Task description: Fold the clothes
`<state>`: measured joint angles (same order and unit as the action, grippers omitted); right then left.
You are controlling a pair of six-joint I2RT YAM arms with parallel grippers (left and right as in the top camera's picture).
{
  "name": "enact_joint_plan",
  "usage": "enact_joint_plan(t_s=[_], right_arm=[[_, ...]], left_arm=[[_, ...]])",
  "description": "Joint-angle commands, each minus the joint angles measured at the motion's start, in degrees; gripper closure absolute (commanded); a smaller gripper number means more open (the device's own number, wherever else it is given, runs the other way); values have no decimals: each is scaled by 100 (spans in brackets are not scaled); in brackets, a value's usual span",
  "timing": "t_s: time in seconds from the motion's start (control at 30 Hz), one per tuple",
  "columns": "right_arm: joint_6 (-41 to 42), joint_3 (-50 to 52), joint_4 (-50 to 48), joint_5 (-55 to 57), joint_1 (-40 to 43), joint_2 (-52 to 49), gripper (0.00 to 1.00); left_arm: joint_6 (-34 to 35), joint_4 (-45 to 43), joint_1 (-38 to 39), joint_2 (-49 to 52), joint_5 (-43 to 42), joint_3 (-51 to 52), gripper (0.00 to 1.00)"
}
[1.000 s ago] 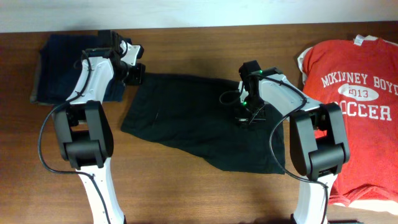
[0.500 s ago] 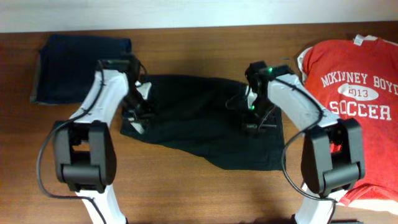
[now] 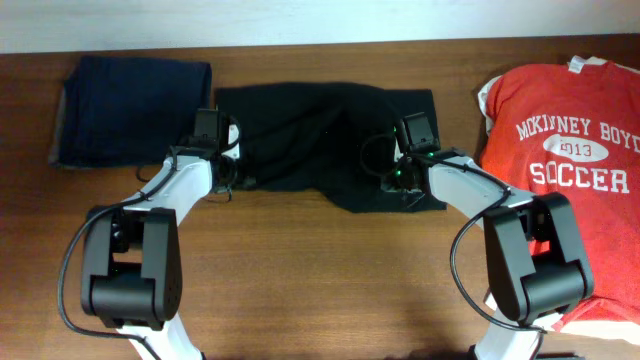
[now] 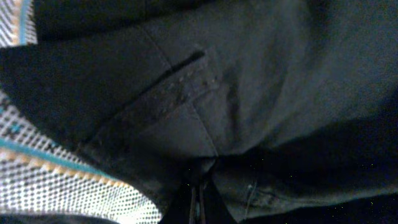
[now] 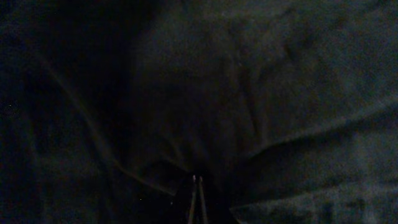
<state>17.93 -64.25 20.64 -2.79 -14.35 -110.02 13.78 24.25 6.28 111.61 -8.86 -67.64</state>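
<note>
A black garment (image 3: 320,140) lies at the table's middle back, folded over on itself. My left gripper (image 3: 228,172) is shut on its left front edge; the left wrist view shows dark cloth with a pocket seam (image 4: 186,81) and a white dotted lining (image 4: 74,180) around the shut jaws (image 4: 198,199). My right gripper (image 3: 400,180) is shut on the garment's right front part; the right wrist view shows only dark cloth (image 5: 249,93) around the closed fingers (image 5: 197,186). A folded navy garment (image 3: 130,108) lies back left. A red soccer T-shirt (image 3: 570,150) lies flat at right.
The brown wooden table (image 3: 320,280) is bare along the front. A white wall edge (image 3: 300,20) runs along the back.
Both grippers pulled the black garment's front edge up and toward the back, then came down near the front, leaving it folded and shorter. The left arm now reaches lower and closer to the front.
</note>
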Motion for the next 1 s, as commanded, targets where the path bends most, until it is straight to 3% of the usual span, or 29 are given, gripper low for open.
enact_joint_plan(t_s=[0.0, 0.13, 0.3, 0.37, 0.43, 0.5, 0.6, 0.87, 0.97], right_arm=[[39, 164, -205, 367, 13, -302, 96], [39, 164, -9, 365, 11, -302, 96], [-153, -63, -48, 345, 17, -188, 96], [-535, -625, 789, 146, 17, 286, 96], [-568, -1049, 2039, -116, 17, 752, 96], [-568, -1088, 3088, -267, 17, 1189, 96], [-568, -1086, 4433, -280, 17, 1263, 96], [-544, -1086, 5947, -310, 15, 1263, 95], [-546, -1021, 6312, -866, 11, 1263, 96]], left_arm=[[28, -765, -42, 568, 933, 293, 99], [-789, -1161, -44, 568, 1248, 293, 99], [-789, -1189, -42, 542, 1281, 175, 99], [-787, -922, -42, -26, 1279, 50, 99], [-782, -411, -42, -804, 1279, 50, 99], [-739, 820, -42, -1600, 1279, 50, 99], [-570, 2234, -44, -1766, 1322, 50, 99], [-413, 3504, -44, -1768, 1965, 50, 98], [-223, 3849, -44, -1766, 1965, 50, 98]])
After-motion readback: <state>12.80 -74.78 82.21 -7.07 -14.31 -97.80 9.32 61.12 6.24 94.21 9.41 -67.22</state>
